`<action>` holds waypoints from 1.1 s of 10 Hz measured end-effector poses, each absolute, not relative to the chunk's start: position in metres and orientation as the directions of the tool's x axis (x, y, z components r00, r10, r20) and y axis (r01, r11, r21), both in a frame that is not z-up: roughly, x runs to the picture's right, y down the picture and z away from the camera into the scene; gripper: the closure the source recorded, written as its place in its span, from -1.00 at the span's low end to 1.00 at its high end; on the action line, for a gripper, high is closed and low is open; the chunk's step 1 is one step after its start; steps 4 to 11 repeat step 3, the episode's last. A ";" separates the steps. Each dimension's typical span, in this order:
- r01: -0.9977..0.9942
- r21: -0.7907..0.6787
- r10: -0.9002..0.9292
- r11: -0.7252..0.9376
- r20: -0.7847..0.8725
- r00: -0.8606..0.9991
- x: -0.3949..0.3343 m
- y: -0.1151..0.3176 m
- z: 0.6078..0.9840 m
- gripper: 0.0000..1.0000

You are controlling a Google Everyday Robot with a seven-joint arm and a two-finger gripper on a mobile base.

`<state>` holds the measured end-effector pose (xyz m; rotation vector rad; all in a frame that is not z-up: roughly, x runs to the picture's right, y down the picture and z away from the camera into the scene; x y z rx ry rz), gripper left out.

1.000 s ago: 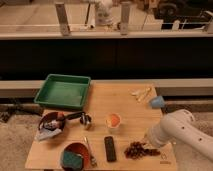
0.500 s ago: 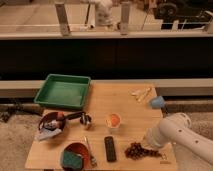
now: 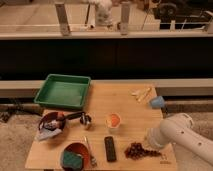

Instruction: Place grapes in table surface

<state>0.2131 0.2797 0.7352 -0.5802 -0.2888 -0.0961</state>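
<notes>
A dark bunch of grapes (image 3: 138, 150) lies on the wooden table (image 3: 125, 102) near its front right edge. My white arm comes in from the lower right. My gripper (image 3: 150, 146) is at the right side of the grapes, low over the table and mostly hidden behind the arm's wrist.
A green tray (image 3: 63, 91) sits at the back left. An orange cup (image 3: 113, 120) stands mid table and a black remote (image 3: 110, 148) lies in front of it. A red bowl with a green sponge (image 3: 75, 156) is front left, a dark bowl with cloth (image 3: 52, 124) at left, a blue cup (image 3: 157, 102) at right.
The arm has stayed in about the same place by the grapes. The grapes stay at the same spot on the table.
</notes>
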 end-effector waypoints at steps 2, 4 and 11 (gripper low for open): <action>0.173 -0.532 -0.010 0.829 0.294 0.956 0.213 0.279 0.734 -0.60; 0.173 -0.535 -0.010 0.827 0.295 0.956 0.212 0.278 0.733 -0.60; 0.173 -0.535 -0.010 0.827 0.295 0.956 0.212 0.278 0.733 -0.60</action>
